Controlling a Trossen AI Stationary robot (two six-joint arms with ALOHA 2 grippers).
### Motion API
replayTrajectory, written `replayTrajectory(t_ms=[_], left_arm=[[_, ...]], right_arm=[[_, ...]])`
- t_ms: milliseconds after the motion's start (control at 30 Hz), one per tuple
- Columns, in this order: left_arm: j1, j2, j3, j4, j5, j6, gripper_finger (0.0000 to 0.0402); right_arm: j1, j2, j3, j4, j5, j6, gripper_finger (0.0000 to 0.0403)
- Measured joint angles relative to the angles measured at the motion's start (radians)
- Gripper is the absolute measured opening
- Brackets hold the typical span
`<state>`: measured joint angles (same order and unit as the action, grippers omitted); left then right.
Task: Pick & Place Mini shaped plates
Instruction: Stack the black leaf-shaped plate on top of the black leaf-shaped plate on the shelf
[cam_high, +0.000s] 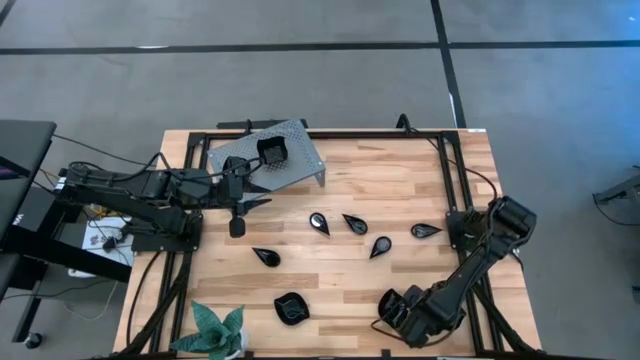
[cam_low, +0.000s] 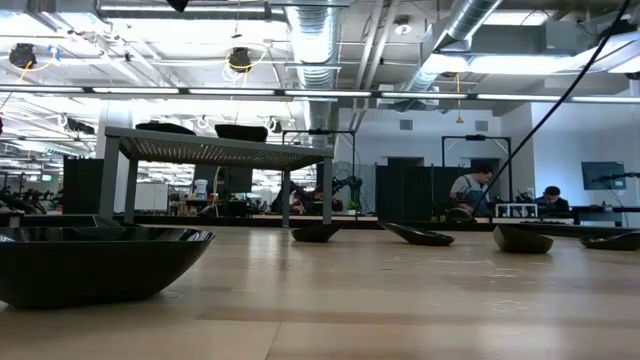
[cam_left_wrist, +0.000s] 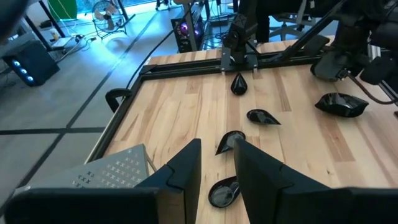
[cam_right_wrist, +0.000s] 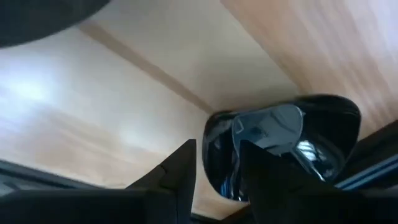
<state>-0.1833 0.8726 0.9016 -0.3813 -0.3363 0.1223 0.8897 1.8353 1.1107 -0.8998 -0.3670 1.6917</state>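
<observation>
Where the left arm reaches in from the table's left side, I see its gripper (cam_high: 237, 212) hovering just off the front edge of the grey stand (cam_high: 300, 165), fingers (cam_left_wrist: 186, 171) a narrow gap apart and holding nothing. A stack of squarish plates (cam_high: 273, 151) sits on top of the stand.

Loose plates lie on the bare wood: teardrops at (cam_high: 319, 222), (cam_high: 354, 223), (cam_high: 380, 246), (cam_high: 425, 230) and (cam_high: 265, 256), all well apart from one another. A larger leaf-shaped dish (cam_high: 291, 308) sits near the front edge, beside the plant (cam_high: 218, 330) at the front left corner.

My right arm is folded down at the front right corner, its gripper (cam_high: 397, 312) low over the table. In the right wrist view its fingers (cam_right_wrist: 180, 174) straddle the rim of a glossy dark dish (cam_right_wrist: 286, 140), one finger on each side of the edge; I cannot tell whether they are pressing on it or just apart around it.

From the low view, one dish (cam_low: 95, 262) looms close on the left, with others farther back.
</observation>
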Motion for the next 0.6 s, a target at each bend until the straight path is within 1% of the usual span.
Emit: replayTrajectory(t_ms=[100,200,300,400,433,600], left_arm=[[0.000,0.000,0.000,0.000,0.000,0.000,0.0097],[0.000,0.000,0.000,0.000,0.000,0.000,0.0097],[0.000,0.000,0.000,0.001,0.000,0.000,0.0097],[0.000,0.000,0.000,0.001,0.000,0.000,0.0097],[0.000,0.000,0.000,0.001,0.000,0.000,0.0097],[0.000,0.000,0.000,0.001,0.000,0.005,0.0097]], right_arm=[[0.007,0.031,0.000,0.009,-0.004,0.000,0.0115],[0.007,0.048,0.000,0.035,-0.011,0.000,0.0101],[0.003,0.046,0.000,0.042,-0.006,-0.003,0.0066],[-0.014,0.024,0.000,0.037,-0.003,-0.044,0.0017],[-0.021,0.013,0.000,0.037,-0.001,-0.060,0.0010],[-0.076,-0.050,0.010,-0.008,0.025,-0.121,0.0014]])
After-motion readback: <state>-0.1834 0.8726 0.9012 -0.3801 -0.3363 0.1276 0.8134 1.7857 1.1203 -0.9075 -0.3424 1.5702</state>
